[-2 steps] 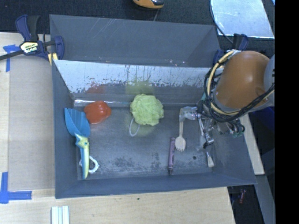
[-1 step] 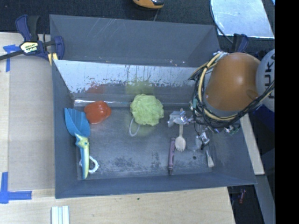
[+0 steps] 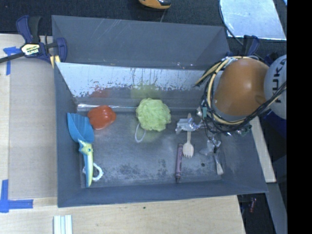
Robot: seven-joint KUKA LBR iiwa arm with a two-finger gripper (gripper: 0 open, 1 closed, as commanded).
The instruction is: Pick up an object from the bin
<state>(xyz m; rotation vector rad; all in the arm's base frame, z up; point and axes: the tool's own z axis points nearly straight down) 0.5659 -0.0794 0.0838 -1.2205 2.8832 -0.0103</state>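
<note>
White utensil [image 3: 188, 149], a spoon or fork, can't tell which. It lies flat on the bin floor, right of centre, head toward the front wall. It is the loose thing nearest the gripper, so the likeliest candidate, though nothing marks it as chosen.

Front of bin: dark purple marker [image 3: 179, 162] just left of the utensil, running toward the front wall. Far left: blue scoop [image 3: 80, 128] with a yellow-green handle and a white loop at the front end.

Gripper [image 3: 213, 152] is low over the right part of the floor, just right of the utensil, under the arm's orange cover [image 3: 239, 89] and a tangle of cables. Cannot tell whether it is spread or pressed together. Nothing seen pinched in it.

Further back: green fluffy puff [image 3: 153, 114] at mid-bin, apart from the gripper. A red-orange rounded thing [image 3: 101, 116] sits to its left, near the scoop's blade. Both lie close to the far wall of the grey bin [image 3: 146, 43].

Progress: every item rests on the floor and nothing is lifted. Judged early: the closing, the grip and the lift are all left to do.

Writing: letters on the arm's white casing at right, cut off, read roughly "UK". No label legible on the bin's things.
</note>
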